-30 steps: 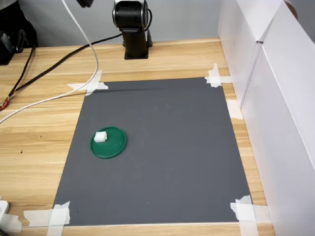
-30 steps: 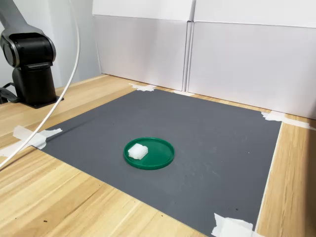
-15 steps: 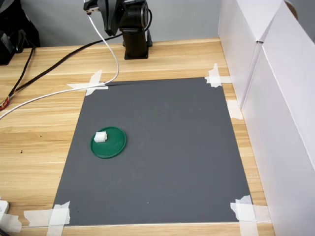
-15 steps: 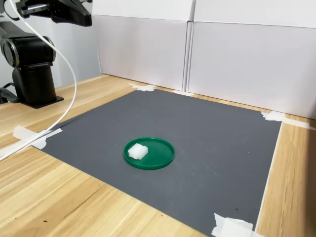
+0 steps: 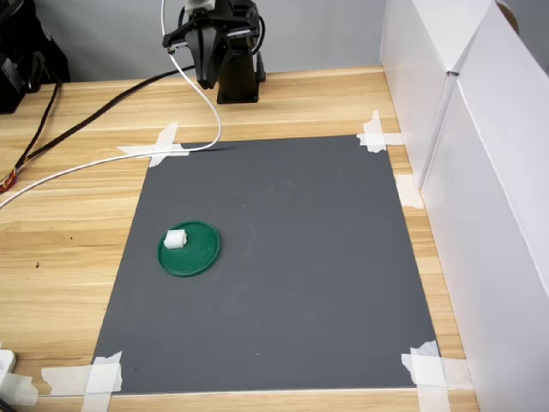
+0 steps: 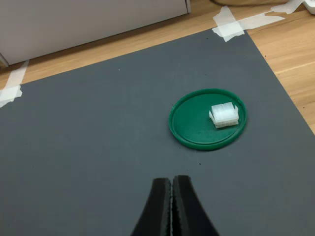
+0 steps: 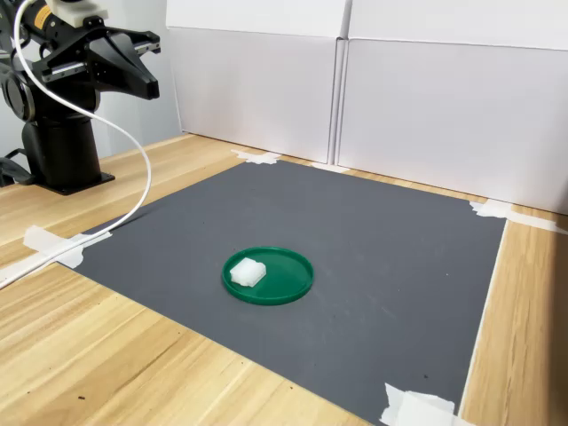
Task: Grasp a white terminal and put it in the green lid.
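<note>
The green lid [image 5: 199, 254] [image 7: 288, 271] [image 6: 189, 123] lies flat on the grey mat, toward the first exterior view's left. The white terminal [image 5: 176, 239] [image 7: 248, 272] [image 6: 224, 115] rests inside the lid, close to its rim. My gripper [image 5: 206, 80] [image 7: 149, 89] [image 6: 172, 183] hangs in the air near the arm's base, well away from the lid and above the mat's far edge. In the wrist view its two black fingers press together with nothing between them.
The grey mat [image 5: 292, 257] is taped at its corners to a wooden table. White boards [image 5: 480, 129] wall off the first exterior view's right. A white cable [image 5: 103, 163] and black cables [image 5: 86, 112] trail across the wood at the first exterior view's left. The arm base [image 5: 236, 81] stands behind the mat.
The gripper has come down from above the frame into both exterior views and now sits lower, nearer the mat. The lid and the terminal have not moved.
</note>
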